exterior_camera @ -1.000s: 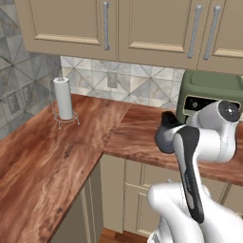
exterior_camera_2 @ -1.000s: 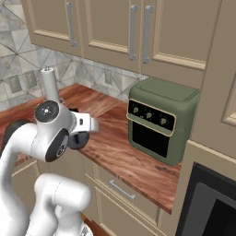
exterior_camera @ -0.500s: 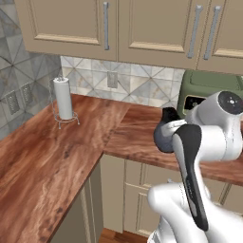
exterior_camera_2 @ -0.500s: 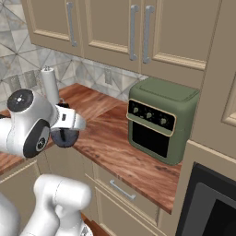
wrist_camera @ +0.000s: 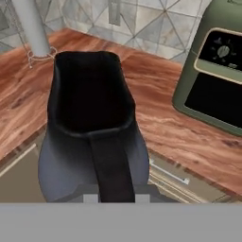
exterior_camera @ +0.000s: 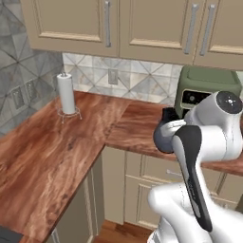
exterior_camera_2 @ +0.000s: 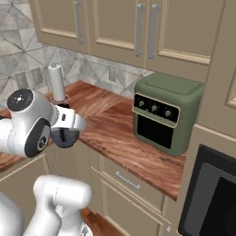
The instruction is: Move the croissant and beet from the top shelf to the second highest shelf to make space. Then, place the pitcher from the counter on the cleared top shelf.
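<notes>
Final step by my read: pitcher [wrist_camera: 92, 137] is off the surface [exterior_camera: 57, 152], hanging past its front edge, handle clamped in the end effector [wrist_camera: 111, 196]. Paper towel roll [wrist_camera: 30, 26] at 11 o'clock in hand view, green oven [wrist_camera: 215, 71] at 2. Next: turn toward fridge, lift to top shelf. No readable writing or brand.

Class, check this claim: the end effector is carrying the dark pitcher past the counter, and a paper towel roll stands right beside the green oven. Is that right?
Not quite. The end effector does carry the pitcher past the counter, but the paper towel roll stands far from the green oven, over in the tiled corner. The left base view shows the gap.
</notes>
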